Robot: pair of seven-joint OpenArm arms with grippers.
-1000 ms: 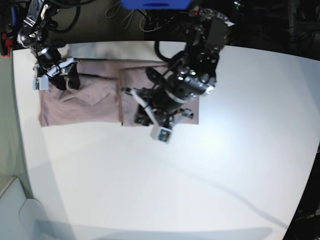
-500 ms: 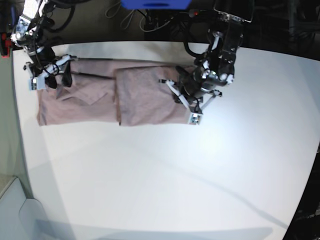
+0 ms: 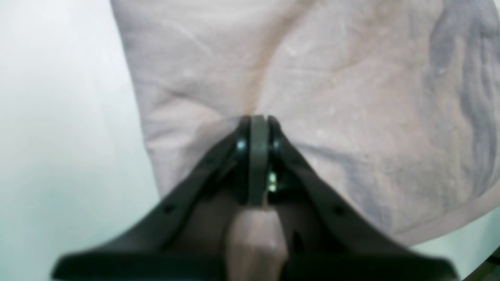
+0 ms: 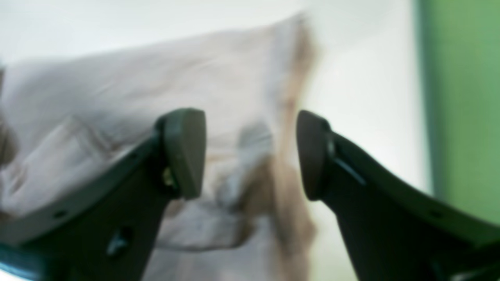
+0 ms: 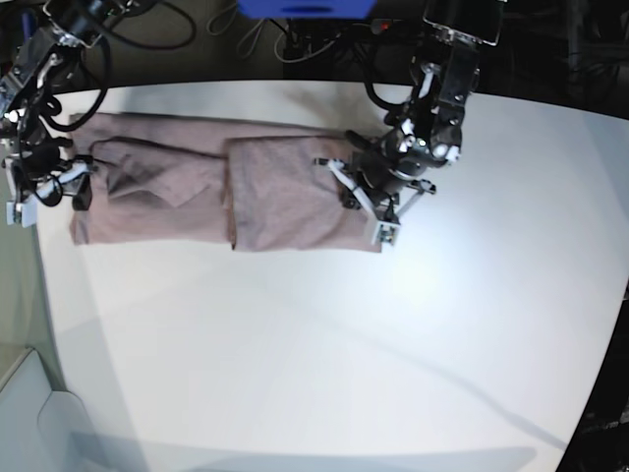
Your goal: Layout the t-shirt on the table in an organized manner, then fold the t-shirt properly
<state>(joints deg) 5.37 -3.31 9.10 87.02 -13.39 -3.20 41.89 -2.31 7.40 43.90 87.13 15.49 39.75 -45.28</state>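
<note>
Blue object, cables behind table.

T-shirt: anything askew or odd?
The t-shirt lies half folded on the table: one end is doubled over. A bunched ridge of its cloth runs under the open right gripper. The left gripper is pinched on the fabric.

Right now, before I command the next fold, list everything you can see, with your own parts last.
t-shirt: one, dusty mauve, partly folded, lying along the far side of the table.
table: one, white, under everything.
cables: several, dark, behind the table's far edge.
left gripper: one, black, jaws shut, over the shirt's folded end.
right gripper: one, black, jaws open, at the shirt's opposite end, holding nothing.
</note>
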